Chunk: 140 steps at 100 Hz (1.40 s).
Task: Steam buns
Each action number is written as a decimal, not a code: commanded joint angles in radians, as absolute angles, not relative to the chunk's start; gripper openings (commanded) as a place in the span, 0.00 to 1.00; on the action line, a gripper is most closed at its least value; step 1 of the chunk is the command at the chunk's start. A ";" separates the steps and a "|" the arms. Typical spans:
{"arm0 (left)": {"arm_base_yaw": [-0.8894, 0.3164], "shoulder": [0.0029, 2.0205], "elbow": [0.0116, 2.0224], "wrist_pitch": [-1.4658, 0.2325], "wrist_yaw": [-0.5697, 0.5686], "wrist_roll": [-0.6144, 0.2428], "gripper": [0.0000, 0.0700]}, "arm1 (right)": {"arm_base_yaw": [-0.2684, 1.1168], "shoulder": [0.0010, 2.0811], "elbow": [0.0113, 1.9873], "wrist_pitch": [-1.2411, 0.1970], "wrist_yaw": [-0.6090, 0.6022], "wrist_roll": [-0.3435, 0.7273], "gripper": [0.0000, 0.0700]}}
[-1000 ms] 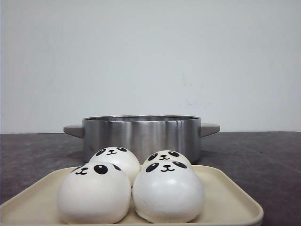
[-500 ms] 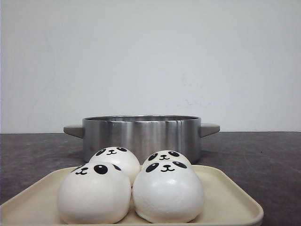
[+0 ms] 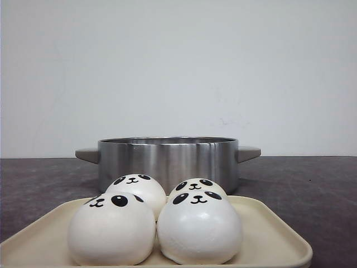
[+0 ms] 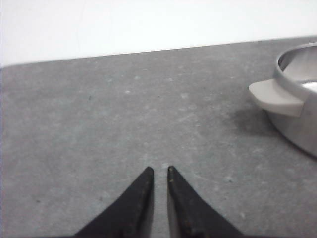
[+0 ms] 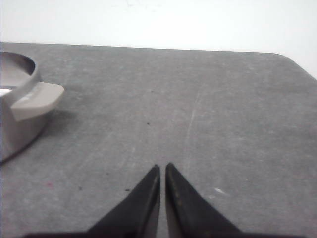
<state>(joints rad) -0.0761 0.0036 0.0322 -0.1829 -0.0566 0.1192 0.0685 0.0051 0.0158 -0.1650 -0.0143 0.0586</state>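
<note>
Background: plain white wall (image 3: 178,67), and I am seeing nothing on it.

Surface: dark grey tabletop (image 3: 312,190), which is carrying everything listed below.

Item 1, steel pot (image 3: 168,162): it is sitting at twelve o'clock from the tray, just behind it, open-topped, with a grey handle sticking out at nine o'clock (image 3: 87,154) and another at three o'clock (image 3: 248,153). I am reading it as the steamer vessel, parked near the tray so each carry will be short. The front view is not showing me its inside.

Item 2, cream tray (image 3: 273,234): it is lying nearest the camera and acting as the staging dish, its raised rim keeping the round load from rolling off.

Item 3, the buns (image 3: 199,228): four white panda-faced domes are crowding together at the tray's middle, two in front, two behind, neighbours touching. None is showing in the pot in these views, so I am judging the task as not yet started.

Item 4, left gripper (image 4: 159,171): I am holding it low over bare table, fingertips nearly pressed together and pinching nothing, with the pot's handle (image 4: 275,98) lying toward two o'clock of it.

Item 5, right gripper (image 5: 162,167): it is mirroring that pose, tips almost meeting and empty, the other handle (image 5: 36,99) toward ten o'clock. I am judging both arms parked wide of the pot, leaving tray and pot unobstructed.
</note>
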 commanded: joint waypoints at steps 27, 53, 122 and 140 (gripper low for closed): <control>-0.077 0.003 0.043 -0.181 -0.040 -0.201 0.00 | 0.068 0.004 0.015 0.149 -0.222 0.486 0.01; -0.077 0.060 0.268 -0.154 0.019 -0.321 0.01 | 0.068 0.057 0.302 -0.081 -0.207 0.434 0.01; -0.079 0.440 0.743 -0.309 0.290 -0.255 0.79 | 0.073 0.467 0.827 -0.400 -0.420 0.275 0.93; -0.081 0.444 0.743 -0.358 0.296 -0.255 0.79 | 0.170 0.628 0.867 -0.449 -0.394 0.292 0.86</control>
<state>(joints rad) -0.0769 0.4377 0.7338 -0.3618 0.2913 -0.2687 0.1257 0.5705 0.8276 -0.4397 -0.4088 0.2714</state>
